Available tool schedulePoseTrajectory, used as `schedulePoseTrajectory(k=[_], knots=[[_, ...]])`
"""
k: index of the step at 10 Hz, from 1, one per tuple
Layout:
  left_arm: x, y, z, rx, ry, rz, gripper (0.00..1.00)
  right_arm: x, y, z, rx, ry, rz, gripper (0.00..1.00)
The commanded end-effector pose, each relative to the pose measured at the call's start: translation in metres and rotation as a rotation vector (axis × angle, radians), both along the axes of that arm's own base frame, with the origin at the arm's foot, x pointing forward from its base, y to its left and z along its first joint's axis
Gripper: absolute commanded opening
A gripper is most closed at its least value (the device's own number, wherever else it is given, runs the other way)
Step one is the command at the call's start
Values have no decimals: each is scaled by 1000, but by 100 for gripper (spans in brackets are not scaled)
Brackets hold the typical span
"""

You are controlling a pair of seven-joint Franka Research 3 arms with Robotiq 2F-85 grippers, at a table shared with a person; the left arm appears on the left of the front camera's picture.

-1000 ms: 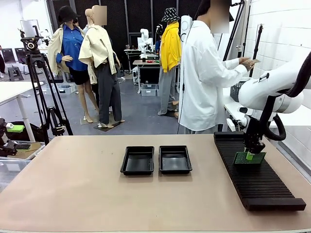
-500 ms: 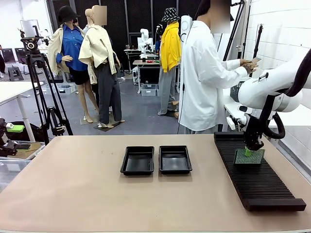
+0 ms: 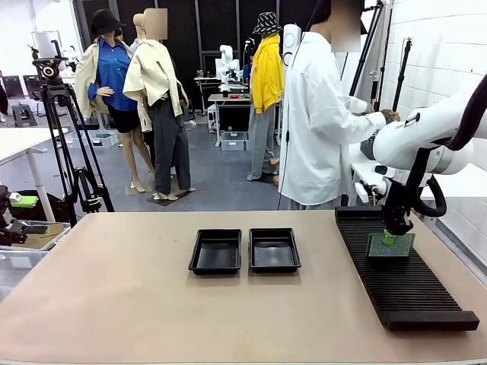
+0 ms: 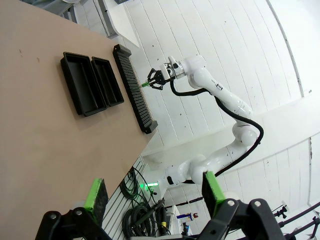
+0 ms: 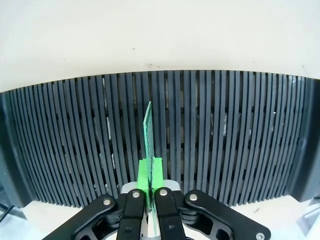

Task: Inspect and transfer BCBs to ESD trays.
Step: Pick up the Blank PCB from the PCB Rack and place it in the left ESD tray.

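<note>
A green BCB (image 3: 390,245) stands upright on edge at the slotted black rack (image 3: 399,281) on the right of the table. My right gripper (image 3: 396,230) is shut on its top edge from above. In the right wrist view the BCB (image 5: 148,131) shows edge-on between the green pads (image 5: 143,172), over the rack's slots (image 5: 225,135). Two black ESD trays (image 3: 216,252) (image 3: 274,250) lie side by side at the table's middle, nothing in them. My left gripper (image 4: 154,192) hangs open high over the table's left side, far from the ESD trays (image 4: 82,82).
A person in a white coat (image 3: 319,114) stands at the far side, turned right, hands at a grey basket (image 3: 370,141). The tan tabletop (image 3: 114,289) around the trays is bare. A tripod (image 3: 65,137) stands off the table at far left.
My right gripper's jaws have closed on the BCB. The person's hands have dropped lower. The left arm has not moved.
</note>
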State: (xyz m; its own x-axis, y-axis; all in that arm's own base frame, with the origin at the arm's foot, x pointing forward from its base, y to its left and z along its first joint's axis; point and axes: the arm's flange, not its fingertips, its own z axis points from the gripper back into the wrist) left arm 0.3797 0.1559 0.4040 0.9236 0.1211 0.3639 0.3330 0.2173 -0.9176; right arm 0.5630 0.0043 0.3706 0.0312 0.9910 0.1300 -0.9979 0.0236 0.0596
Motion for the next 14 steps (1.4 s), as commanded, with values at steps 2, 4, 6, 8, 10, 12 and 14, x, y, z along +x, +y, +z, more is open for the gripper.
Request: schedulePoseTrajectory(k=[2, 4, 6, 8, 10, 12, 14], knots=[[-1, 0, 2, 0, -6, 0, 100, -7, 8, 40, -28, 34, -7, 0], [-1, 0, 2, 0, -6, 0, 100, -9, 20, 71, -61, 20, -39, 0], [-1, 0, 2, 0, -6, 0, 100, -15, 39, 93, -72, 9, -92, 0], [-1, 0, 2, 0, -6, 0, 100, -19, 54, 103, -68, 2, -204, 0], [-1, 0, 2, 0, -6, 0, 100, -19, 68, 105, 5, 13, -431, 0], [-1, 0, 2, 0, -6, 0, 100, -19, 89, 107, 49, 79, -683, 0], [-1, 0, 2, 0, -6, 0, 100, -17, 110, 108, 92, 169, -886, 0]])
